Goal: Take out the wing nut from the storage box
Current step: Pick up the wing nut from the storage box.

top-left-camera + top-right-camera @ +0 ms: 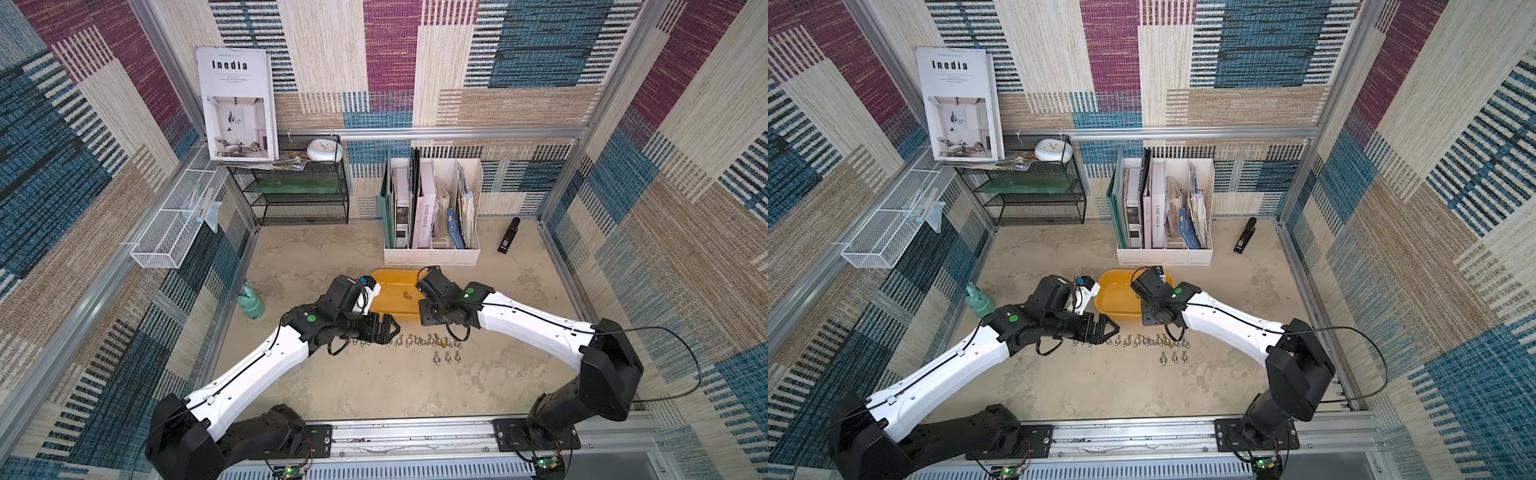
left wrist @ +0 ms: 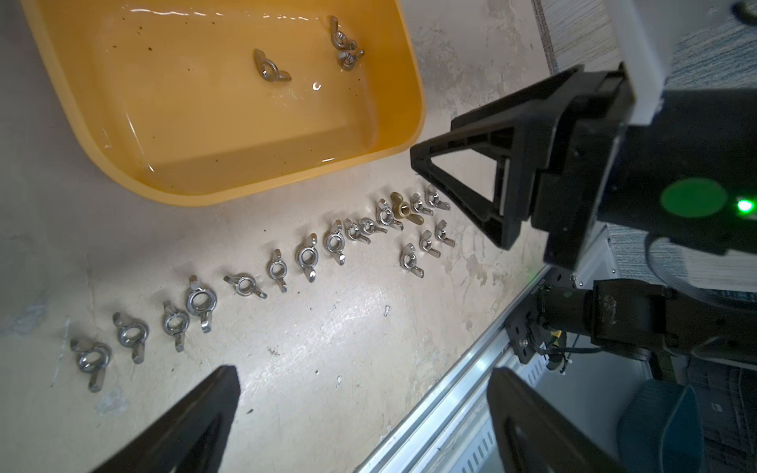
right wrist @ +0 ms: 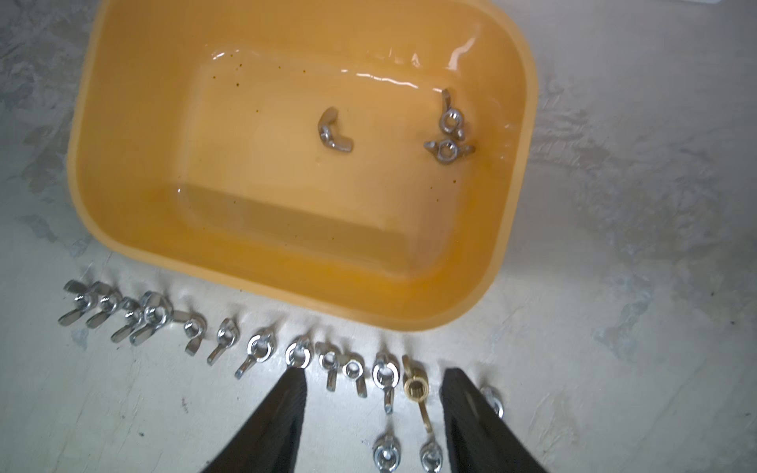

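Note:
The storage box (image 3: 135, 172) is a shallow yellow-orange tub, also seen in both top views (image 1: 388, 305) (image 1: 1113, 301) and in the left wrist view (image 2: 172, 135). Three steel wing nuts lie inside it: one alone (image 3: 334, 133) and two touching (image 3: 450, 118) (image 3: 448, 149). Several more wing nuts form a row (image 1: 415, 341) on the table in front of the tub, with a brass one (image 3: 414, 385) among them. My right gripper (image 3: 375, 374) hangs open over that row, holding nothing. My left gripper (image 2: 363, 370) (image 1: 392, 330) stands wide open and empty at the row's left end.
A white file holder (image 1: 432, 249) with books stands just behind the tub. Also here are a black stapler (image 1: 509, 235) at back right, a green bottle (image 1: 251, 301) at left, a black wire shelf (image 1: 299, 195), a white mesh basket (image 1: 174, 224), and an aluminium rail (image 1: 415, 434) along the front.

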Robot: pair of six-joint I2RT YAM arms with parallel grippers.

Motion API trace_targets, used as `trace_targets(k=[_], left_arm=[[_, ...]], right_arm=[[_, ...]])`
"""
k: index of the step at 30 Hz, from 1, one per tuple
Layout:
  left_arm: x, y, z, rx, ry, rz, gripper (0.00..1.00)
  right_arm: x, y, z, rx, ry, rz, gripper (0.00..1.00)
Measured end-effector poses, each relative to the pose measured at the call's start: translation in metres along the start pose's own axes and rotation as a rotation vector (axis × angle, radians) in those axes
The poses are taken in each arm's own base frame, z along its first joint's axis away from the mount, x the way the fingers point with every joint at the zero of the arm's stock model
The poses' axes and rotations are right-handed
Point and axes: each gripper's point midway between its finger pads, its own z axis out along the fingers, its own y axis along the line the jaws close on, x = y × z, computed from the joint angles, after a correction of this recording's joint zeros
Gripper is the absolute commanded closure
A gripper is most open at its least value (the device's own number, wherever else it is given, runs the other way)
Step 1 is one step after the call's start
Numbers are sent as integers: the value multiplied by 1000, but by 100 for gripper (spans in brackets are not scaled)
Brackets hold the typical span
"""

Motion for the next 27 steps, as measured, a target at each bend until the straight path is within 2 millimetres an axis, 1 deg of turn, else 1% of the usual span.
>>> trace_targets(k=[6,11,15,19,27], left_arm=[[-8,7,2,-26,-1,-12,1],[-16,15,5,-50,1,-23,1],[-20,22,8,-59,7,-34,1],[-23,27,11,-63,14,-48,1],[-27,29,16,-54,28,-54,1]], right_arm=[[-31,-10,32,31,10,-33,40],[-46,-15,62,43,40,-61,43],[-51,-21,82,55,68,-84,43],[-56,-25,98,63,85,-110,50],[-63,-32,121,85,101,-165,51]])
